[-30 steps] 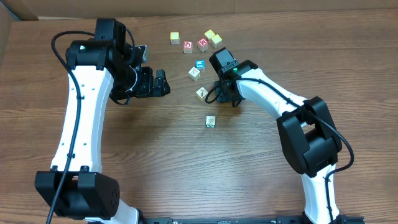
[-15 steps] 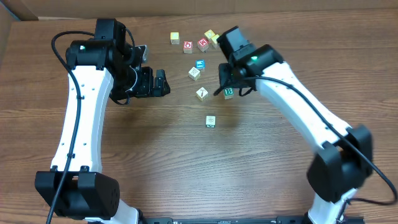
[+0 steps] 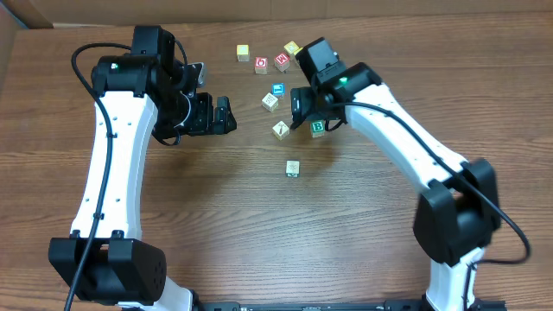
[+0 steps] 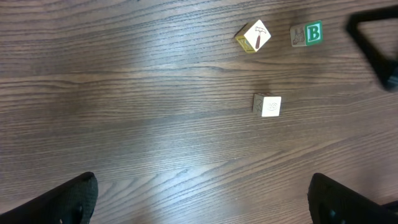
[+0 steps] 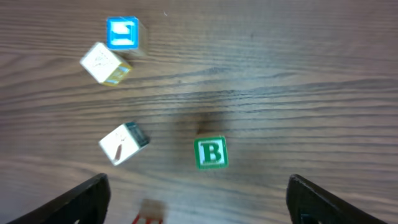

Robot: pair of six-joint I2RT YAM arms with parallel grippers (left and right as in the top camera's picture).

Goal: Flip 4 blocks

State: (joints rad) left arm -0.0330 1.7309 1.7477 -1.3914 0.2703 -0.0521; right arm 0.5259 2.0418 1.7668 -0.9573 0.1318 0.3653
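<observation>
Four pale blocks lie mid-table: a green "B" block [image 3: 318,128] [image 5: 211,153] [image 4: 308,34], one with a dark diagonal mark [image 3: 281,130] [image 5: 123,144] [image 4: 254,37], a cream one [image 3: 270,101] [image 5: 104,63], and a lone cream one [image 3: 293,168] [image 4: 268,106] nearer the front. My right gripper [image 3: 313,111] [image 5: 199,208] hovers open over the "B" block, which rests free on the wood beyond its fingertips. My left gripper [image 3: 218,115] [image 4: 205,211] is wide open and holds nothing, left of the blocks.
A blue-printed cube [image 3: 277,89] [image 5: 122,33] sits beside the cream block. Two red-printed cubes [image 3: 261,65] [image 3: 282,61] and three yellow ones [image 3: 243,53] [image 3: 293,48] lie further back. A blurred brownish shape [image 5: 149,214] shows at the right wrist view's bottom edge.
My right gripper opened and let go of the "B" block, which now lies on the table; the arm lifted and swung, then shifted slightly left. The left arm stayed still.
</observation>
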